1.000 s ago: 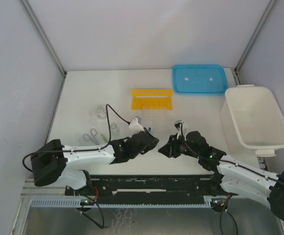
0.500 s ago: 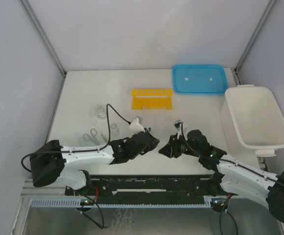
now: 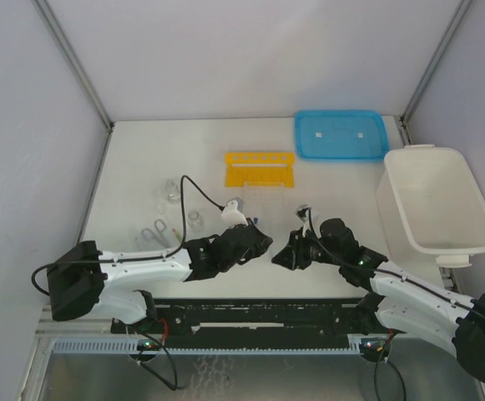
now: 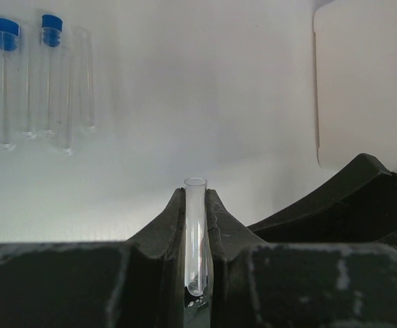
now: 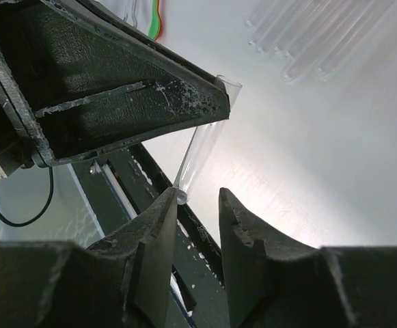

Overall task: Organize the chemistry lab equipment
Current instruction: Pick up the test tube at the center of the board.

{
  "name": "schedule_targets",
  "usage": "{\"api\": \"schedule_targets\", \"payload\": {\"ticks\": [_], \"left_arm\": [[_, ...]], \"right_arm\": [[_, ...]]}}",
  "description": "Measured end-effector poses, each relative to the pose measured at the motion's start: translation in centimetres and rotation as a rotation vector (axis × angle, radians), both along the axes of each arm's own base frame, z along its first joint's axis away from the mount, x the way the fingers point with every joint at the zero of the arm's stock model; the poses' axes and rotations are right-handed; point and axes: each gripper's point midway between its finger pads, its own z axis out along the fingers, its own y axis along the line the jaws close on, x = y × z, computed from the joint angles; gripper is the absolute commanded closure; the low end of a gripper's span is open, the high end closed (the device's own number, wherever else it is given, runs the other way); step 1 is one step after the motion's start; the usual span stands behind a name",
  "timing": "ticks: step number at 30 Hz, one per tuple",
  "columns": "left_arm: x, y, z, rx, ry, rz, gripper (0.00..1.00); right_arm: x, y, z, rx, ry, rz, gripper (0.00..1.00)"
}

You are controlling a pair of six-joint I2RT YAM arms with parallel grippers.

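While the left gripper (image 4: 197, 236) pinches an uncapped tube (image 4: 195, 232) mid-table, the right gripper (image 5: 198, 205) gapes empty beside its base; misaligned closure could knock or crack the glass

One yellow tube rack (image 3: 260, 169), one blue lid (image 3: 340, 134) and one white tub (image 3: 438, 200) sit on the table. The left wrist view shows three blue-capped tubes (image 4: 5, 75) lying together, three capless ones beside them, plus one open tube (image 4: 195, 232). One pair of metal tongs (image 3: 153, 233) lies left. The glass vessels (image 3: 169, 193) there blur, so no count.
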Motion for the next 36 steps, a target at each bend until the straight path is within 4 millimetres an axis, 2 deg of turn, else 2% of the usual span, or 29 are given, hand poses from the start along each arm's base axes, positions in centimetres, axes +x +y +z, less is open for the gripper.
{"api": "schedule_targets", "payload": {"ticks": [14, 28, 36], "left_arm": [[-0.8, 0.5, 0.7, 0.024, -0.024, -0.029, 0.96], [-1.2, 0.3, 0.8, 0.023, -0.025, -0.041, 0.96], [-1.3, 0.1, 1.0, 0.015, -0.029, -0.043, 0.96]], "right_arm": [[-0.2, 0.0, -0.8, -0.024, 0.033, 0.021, 0.69], [-0.5, 0.6, -0.4, 0.006, 0.03, 0.056, 0.69], [-0.7, 0.8, -0.3, 0.016, 0.031, 0.073, 0.73]]}}
